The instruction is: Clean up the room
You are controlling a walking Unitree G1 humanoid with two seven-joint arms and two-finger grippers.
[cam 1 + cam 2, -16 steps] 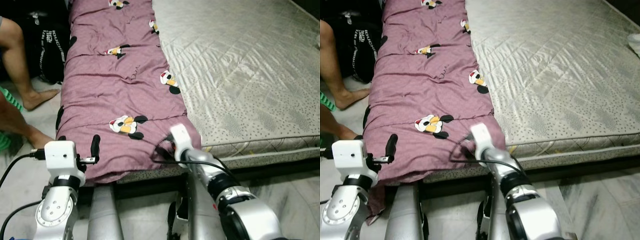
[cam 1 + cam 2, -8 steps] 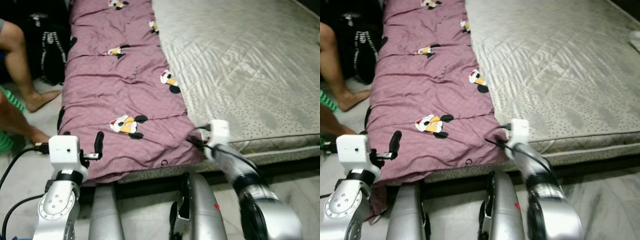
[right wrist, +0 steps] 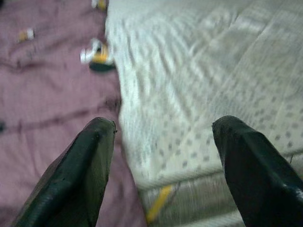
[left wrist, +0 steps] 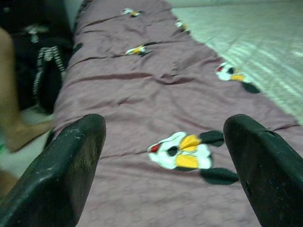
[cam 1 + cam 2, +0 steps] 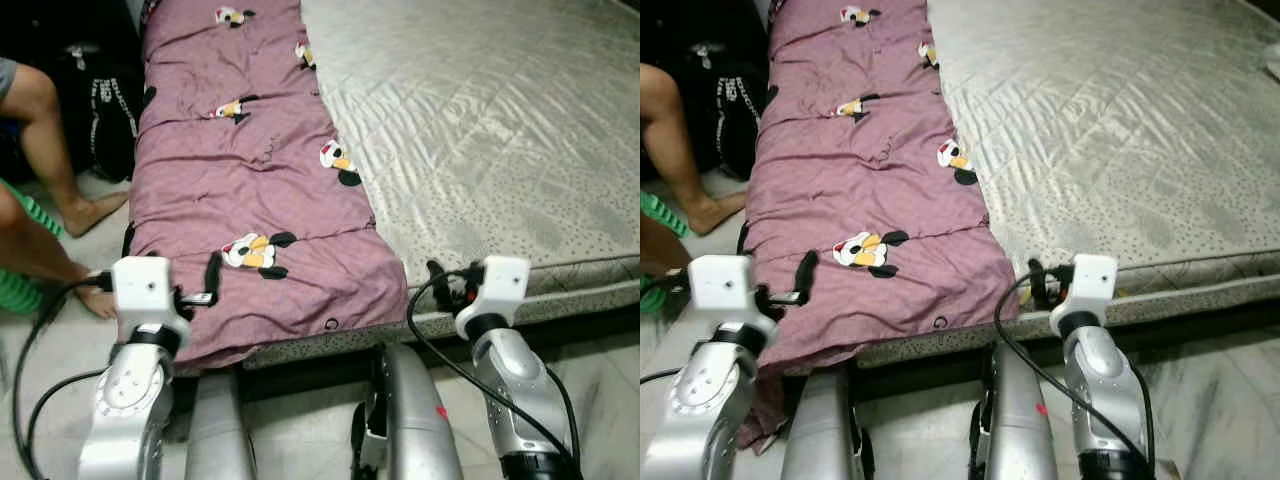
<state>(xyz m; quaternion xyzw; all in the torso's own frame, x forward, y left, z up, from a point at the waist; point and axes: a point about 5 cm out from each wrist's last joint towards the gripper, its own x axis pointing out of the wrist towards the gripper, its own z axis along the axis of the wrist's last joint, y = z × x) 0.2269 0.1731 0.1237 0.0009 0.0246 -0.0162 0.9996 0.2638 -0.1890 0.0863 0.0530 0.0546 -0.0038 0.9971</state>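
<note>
Nearest the camera, at about 7 o'clock in the head views, the left gripper [image 5: 212, 283] hangs at the near left corner of the purple blanket [image 5: 250, 180], its two black fingers [image 4: 61, 175] spread wide with nothing between them, pointing along the blanket toward 12 o'clock. At about 5 o'clock the right gripper [image 5: 440, 283] sits at the near edge of the mattress [image 5: 480, 120], just right of the blanket's near right corner; its fingers [image 3: 90, 165] are likewise spread wide and empty, and the wrist view looks over the seam where the blanket meets the bare mattress. The blanket, printed with cartoon mouse figures [image 5: 255, 252], lies flat as a long strip on the left side of the mattress, running from the near edge away toward 12 o'clock, its near hem draped slightly over the bed edge. The pale quilted mattress stretches from the centre out toward 2 o'clock. At 9 to 10 o'clock a person's bare legs [image 5: 55, 150] stand on the floor [image 5: 40, 340] beside the bed, with a black bag [image 5: 105, 110] behind them against the bed's left side.
</note>
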